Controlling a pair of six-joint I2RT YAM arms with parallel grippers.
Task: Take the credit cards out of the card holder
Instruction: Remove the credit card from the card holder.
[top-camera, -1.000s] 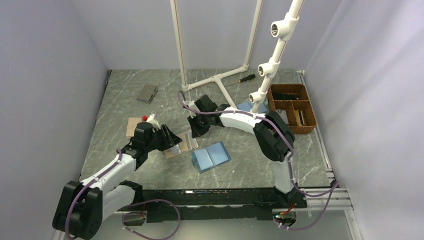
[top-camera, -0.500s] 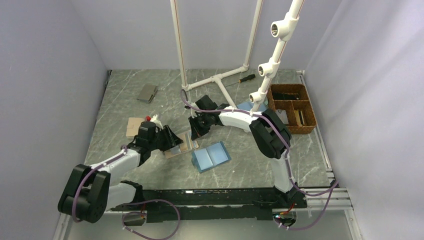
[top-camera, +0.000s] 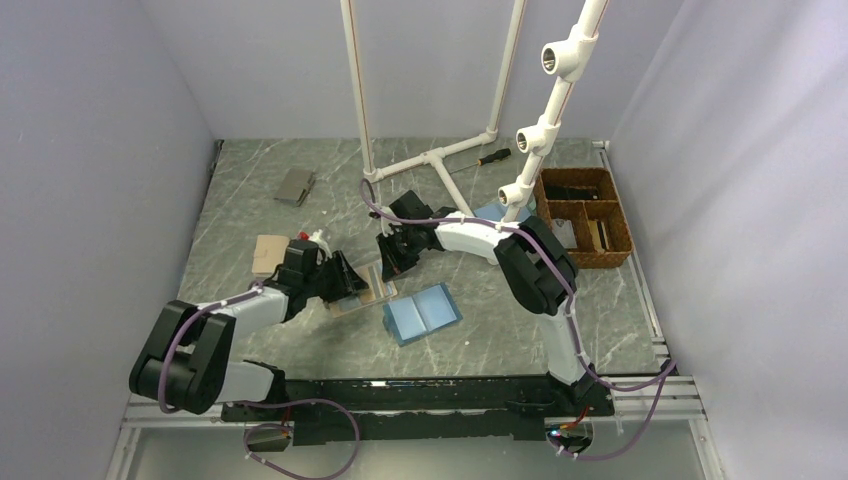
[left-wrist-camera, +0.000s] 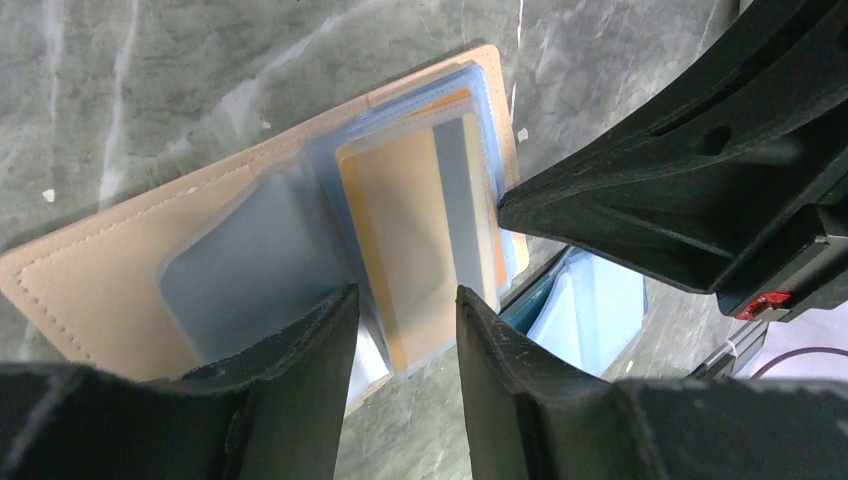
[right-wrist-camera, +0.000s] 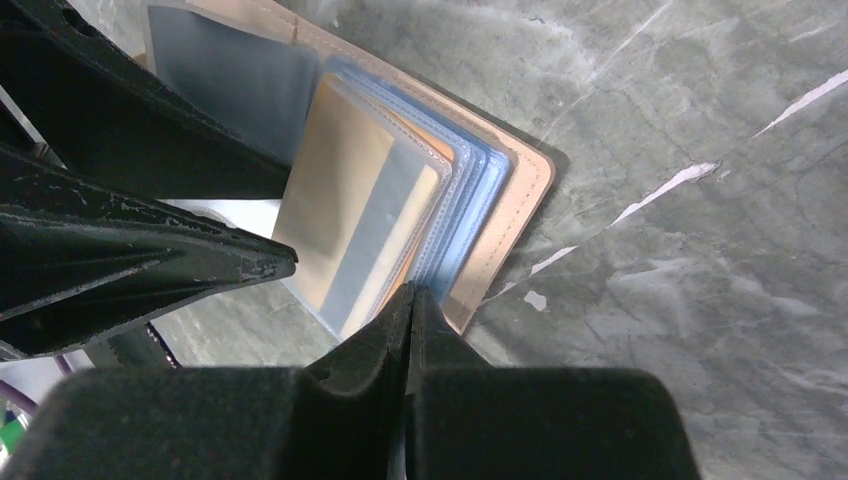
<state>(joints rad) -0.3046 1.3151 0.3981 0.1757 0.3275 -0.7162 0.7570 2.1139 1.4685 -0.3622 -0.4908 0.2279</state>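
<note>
The card holder (top-camera: 368, 290) lies open on the table, tan outside with blue-grey clear sleeves. In the left wrist view its tan cover (left-wrist-camera: 100, 290) holds sleeves with a tan and grey credit card (left-wrist-camera: 420, 230) on top. My left gripper (left-wrist-camera: 405, 320) is open, its jaws either side of the near edge of that card's sleeve; it also shows in the top view (top-camera: 350, 280). My right gripper (right-wrist-camera: 412, 292) is shut, its tips touching the edge of the blue sleeves beside the card (right-wrist-camera: 340, 200) and the tan cover (right-wrist-camera: 520, 190); it also shows in the top view (top-camera: 390, 262).
An all light-blue bifold (top-camera: 422, 312) lies open just right of the card holder. A small grey wallet (top-camera: 294, 185) and a tan piece (top-camera: 268, 252) lie at the left. A white pipe frame (top-camera: 440, 160), a screwdriver (top-camera: 492, 157) and a brown basket (top-camera: 585, 215) stand behind.
My left arm has swung its elbow to the right and the left gripper has edged closer onto the card holder. My right gripper has hardly moved.
</note>
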